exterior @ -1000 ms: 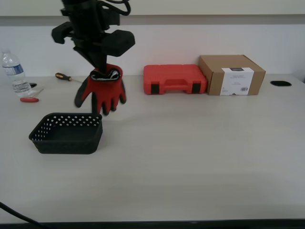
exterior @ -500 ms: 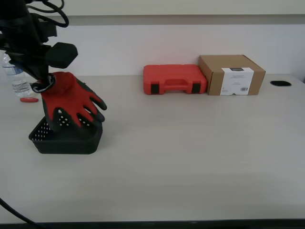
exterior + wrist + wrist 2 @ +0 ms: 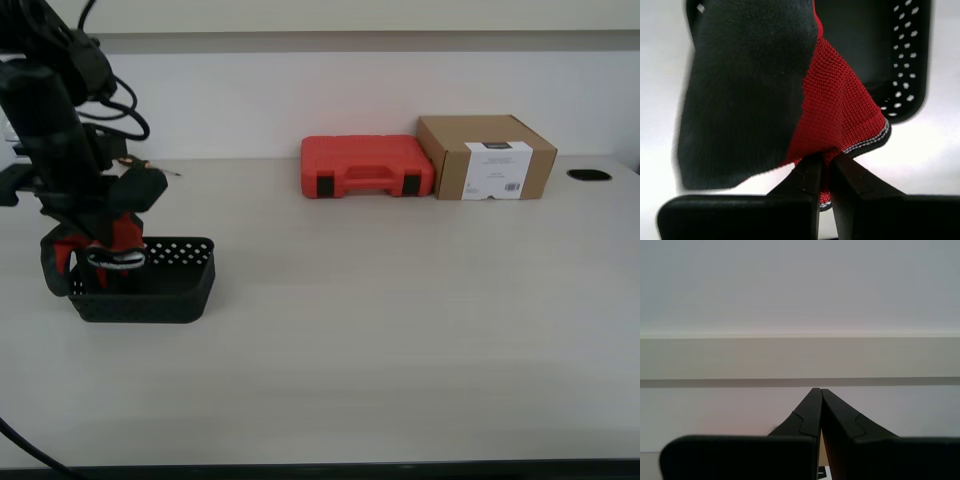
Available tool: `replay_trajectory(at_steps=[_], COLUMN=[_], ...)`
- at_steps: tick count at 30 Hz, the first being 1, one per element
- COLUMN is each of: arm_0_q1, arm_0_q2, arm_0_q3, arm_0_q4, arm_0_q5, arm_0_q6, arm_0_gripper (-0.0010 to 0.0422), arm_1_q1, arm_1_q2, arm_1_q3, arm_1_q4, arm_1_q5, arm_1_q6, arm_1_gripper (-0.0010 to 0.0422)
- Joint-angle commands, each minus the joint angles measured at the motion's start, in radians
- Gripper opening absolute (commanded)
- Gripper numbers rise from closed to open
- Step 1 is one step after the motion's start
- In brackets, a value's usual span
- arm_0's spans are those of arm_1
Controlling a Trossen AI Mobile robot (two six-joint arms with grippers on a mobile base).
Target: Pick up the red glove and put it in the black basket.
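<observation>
Legible text: none | cardboard box (image 3: 486, 156): white label (image 3: 498, 168) on its front face with dark print and barcode-like marks, too small to read | red tool case (image 3: 367, 166): no readable marking | black basket (image 3: 160, 290): no readable marking | red glove (image 3: 835, 115): no readable marking

Bench (image 3: 400, 330): pale, off-white top running the full width of the exterior view, backed by a white wall.

Items directly on it:
- Black basket (image 3: 150, 285), perforated sides, near the exterior view's left, toward the middle depth.
- Red tool case (image 3: 367, 166), closed, black latches, at the far edge, centre.
- Cardboard box (image 3: 486, 157), white label on its front, just beside the case on the exterior view's right.
- Small dark oval (image 3: 588, 175), flat, at the far edge on the exterior view's right; nature unclear.
</observation>
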Motion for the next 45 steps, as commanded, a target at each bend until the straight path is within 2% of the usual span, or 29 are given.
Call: replay_trajectory(at_steps=[1, 6, 11, 14, 21, 22, 25, 29, 31, 33, 35, 39, 41, 42, 43, 45], arm_0_q1=[0.0, 0.0, 0.0, 0.0, 0.0, 0.0, 0.0, 0.0, 0.0, 0.0, 0.0, 0.0, 0.0, 0.0, 0.0, 0.0], arm_0_q2=[0.0, 0.0, 0.0, 0.0, 0.0, 0.0, 0.0, 0.0, 0.0, 0.0, 0.0, 0.0, 0.0, 0.0, 0.0, 0.0], arm_0_q3=[0.001, 0.001, 0.001, 0.001, 0.001, 0.001, 0.001, 0.001, 0.001, 0.001, 0.001, 0.001, 0.001, 0.001, 0.001, 0.001], arm_0_q4=[0.003, 0.003, 0.003, 0.003, 0.003, 0.003, 0.003, 0.003, 0.003, 0.003, 0.003, 0.003, 0.003, 0.003, 0.003, 0.0], arm_0_q5=[0.0, 0.0, 0.0, 0.0, 0.0, 0.0, 0.0, 0.0, 0.0, 0.0, 0.0, 0.0, 0.0, 0.0, 0.0, 0.0], arm_0_q6=[0.003, 0.003, 0.003, 0.003, 0.003, 0.003, 0.003, 0.003, 0.003, 0.003, 0.003, 0.003, 0.003, 0.003, 0.003, 0.003], arm_0_gripper=[0.0, 0.0, 0.0, 0.0, 0.0, 0.0, 0.0, 0.0, 0.0, 0.0, 0.0, 0.0, 0.0, 0.0, 0.0, 0.0], arm_1_q1=[0.0, -0.001, -0.002, -0.001, -0.001, -0.001, -0.001, -0.001, -0.002, -0.002, -0.002, -0.003, -0.003, -0.003, -0.005, -0.014], arm_1_q2=[0.095, 0.232, 0.237, 0.238, 0.238, 0.238, 0.238, 0.237, 0.237, 0.237, 0.235, 0.207, 0.165, 0.14, 0.089, -0.001], arm_1_q3=[0.008, 0.036, 0.069, 0.097, 0.13, 0.131, 0.131, 0.132, 0.162, 0.191, 0.22, 0.246, 0.248, 0.251, 0.261, 0.284], arm_1_q4=[0.044, 0.066, 0.092, 0.09, 0.077, 0.077, 0.071, 0.06, -0.008, -0.066, -0.119, -0.169, -0.167, -0.166, -0.166, -0.157], arm_1_q5=[0.003, 0.003, 0.004, 0.055, 0.056, 0.056, 0.053, 0.054, 0.095, 0.114, 0.145, 0.274, 0.352, 0.385, 0.422, 0.437], arm_1_q6=[0.001, 0.003, 0.037, 0.05, 0.047, 0.05, 0.018, -0.023, -0.07, -0.076, -0.081, -0.097, -0.097, -0.1, -0.106, -0.104], arm_1_gripper=[-0.0001, 0.0, 0.0, 0.0, 0.0008, 0.0023, 0.0127, 0.0236, 0.028, 0.027, 0.0239, 0.0112, 0.0013, -0.0003, 0.0026, 0.0052])
